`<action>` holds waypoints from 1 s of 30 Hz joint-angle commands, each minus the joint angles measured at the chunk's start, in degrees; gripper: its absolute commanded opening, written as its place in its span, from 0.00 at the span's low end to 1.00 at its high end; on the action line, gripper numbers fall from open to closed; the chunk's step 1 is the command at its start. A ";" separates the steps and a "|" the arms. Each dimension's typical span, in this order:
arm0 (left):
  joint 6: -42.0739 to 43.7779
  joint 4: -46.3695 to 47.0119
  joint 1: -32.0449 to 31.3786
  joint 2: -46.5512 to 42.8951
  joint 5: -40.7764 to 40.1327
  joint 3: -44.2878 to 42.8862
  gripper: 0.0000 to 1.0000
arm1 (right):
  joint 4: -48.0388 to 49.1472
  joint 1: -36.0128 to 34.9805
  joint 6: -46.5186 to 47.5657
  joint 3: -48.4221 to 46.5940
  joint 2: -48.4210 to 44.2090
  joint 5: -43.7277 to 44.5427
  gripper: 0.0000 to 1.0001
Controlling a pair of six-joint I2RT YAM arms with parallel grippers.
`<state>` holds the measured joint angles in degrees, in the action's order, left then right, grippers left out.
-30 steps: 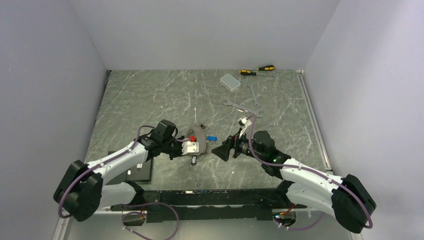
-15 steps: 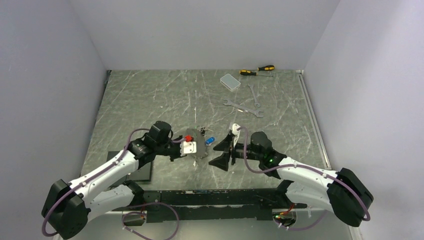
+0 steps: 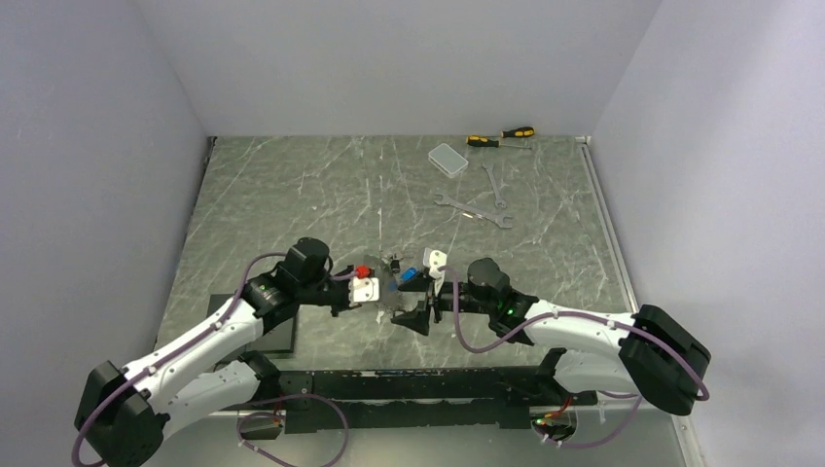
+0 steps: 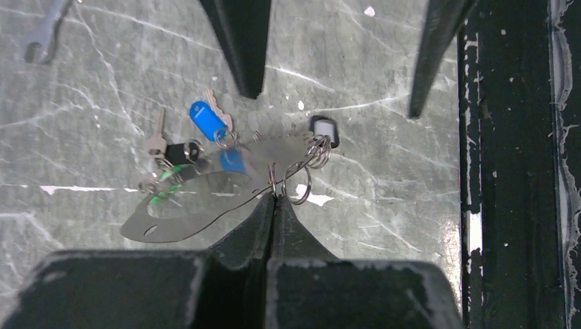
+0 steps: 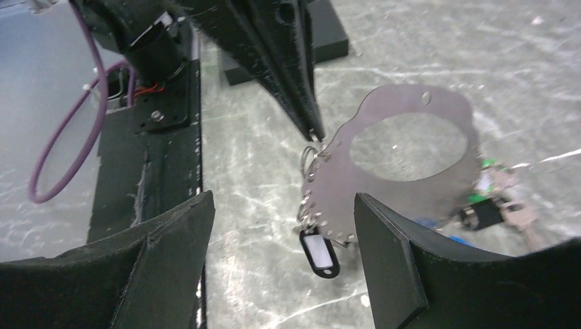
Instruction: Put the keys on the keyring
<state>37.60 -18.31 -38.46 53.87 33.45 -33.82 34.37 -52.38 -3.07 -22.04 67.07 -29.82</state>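
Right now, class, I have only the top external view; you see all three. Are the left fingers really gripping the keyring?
Observer: Yes, the left fingers are shut on the keyring rim.
Operator: And the other arm?
Observer: The right fingers are open, with the keyring ahead between them, not touching.
Operator: Anything already attached?
Observer: A black tag hangs from small split rings at the keyring's edge.

Pale grey walls enclose a grey-green marbled tabletop on 3 sides, evenly lit.

Two screwdrivers, one clear box, one blue-headed key
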 commanded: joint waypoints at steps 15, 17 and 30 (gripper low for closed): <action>-1.03 3.40 -0.28 -9.93 7.66 -2.23 0.00 | -5.74 -1.46 17.12 -8.26 -5.20 1.07 0.60; -1.15 3.28 -0.30 -9.86 7.82 -2.29 0.00 | -6.18 -1.86 17.66 -8.80 -5.07 1.32 0.54; -2.27 3.10 -0.26 -9.15 9.24 -3.00 0.00 | -9.00 -4.27 21.42 -11.67 -3.23 2.72 0.39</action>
<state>36.23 -17.08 -38.52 44.84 39.83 -33.87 24.84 -55.86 16.32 -31.20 63.33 -27.51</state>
